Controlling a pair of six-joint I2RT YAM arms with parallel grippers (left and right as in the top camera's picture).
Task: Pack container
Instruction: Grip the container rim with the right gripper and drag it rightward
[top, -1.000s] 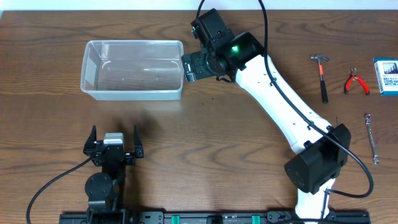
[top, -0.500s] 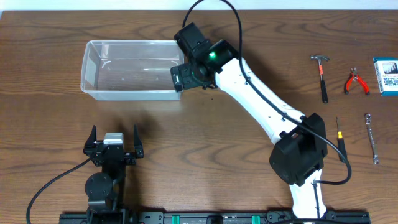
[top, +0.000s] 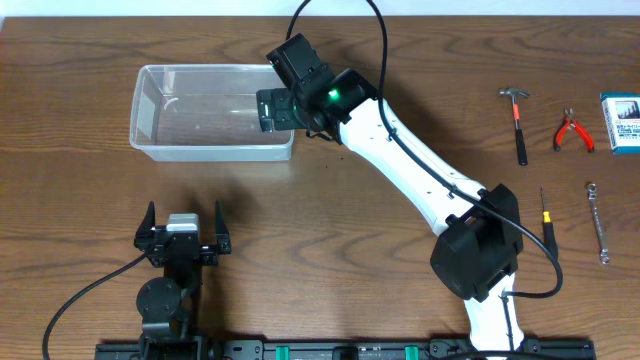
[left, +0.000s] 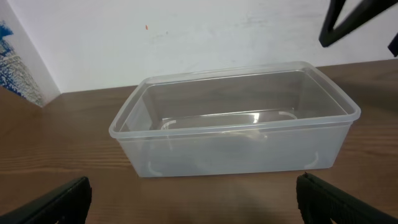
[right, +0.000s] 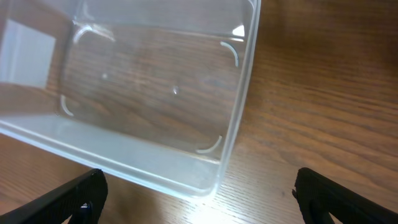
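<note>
The clear plastic container (top: 212, 112) stands empty at the upper left of the table. It also shows in the left wrist view (left: 235, 127) and the right wrist view (right: 143, 93). My right gripper (top: 270, 110) is open and empty, hovering over the container's right end; in its own view the open fingers (right: 199, 199) straddle the container's near corner. My left gripper (top: 184, 215) is open and empty near the front edge, well short of the container, with its fingers spread wide in its own view (left: 193, 199).
On the right of the table lie a hammer (top: 517, 120), red pliers (top: 573, 131), a blue-and-white box (top: 621, 122), a wrench (top: 598, 220) and a thin screwdriver (top: 545, 208). The right arm stretches diagonally across the table's middle.
My right arm has swung left; its open gripper moved from just right of the container to over the container's right end. The left arm has not moved.
</note>
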